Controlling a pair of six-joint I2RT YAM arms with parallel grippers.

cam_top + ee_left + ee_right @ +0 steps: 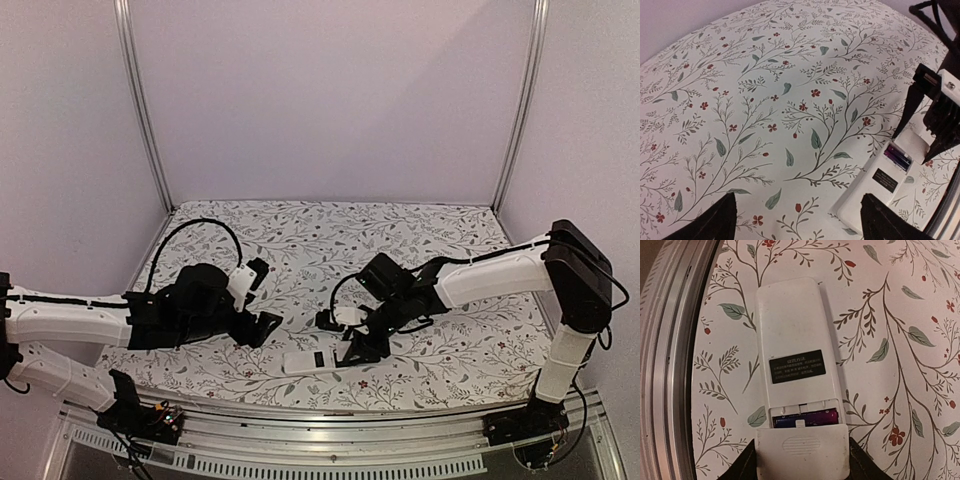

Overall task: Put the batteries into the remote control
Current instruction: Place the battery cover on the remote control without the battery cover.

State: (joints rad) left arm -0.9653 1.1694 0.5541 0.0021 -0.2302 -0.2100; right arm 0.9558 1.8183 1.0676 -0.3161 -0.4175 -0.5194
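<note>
You'll find the remote control (pixel 795 340) lying back-up on the tabletop (pixel 300 230), close to the metal rail (pixel 665 365) at the near edge. The batteries (pixel 807 418) sit in the slot at one end, and their purple and blue wraps show. The white battery cover (pixel 802 450) lies at that same end, meeting the slot's edge but leaving the cells exposed. Your right pincer (pixel 802 462) grips the cover by its two sides, jaws about half spread. Your left pincer (pixel 797 220) hangs wide open and holds nothing, just left of the remote.
</note>
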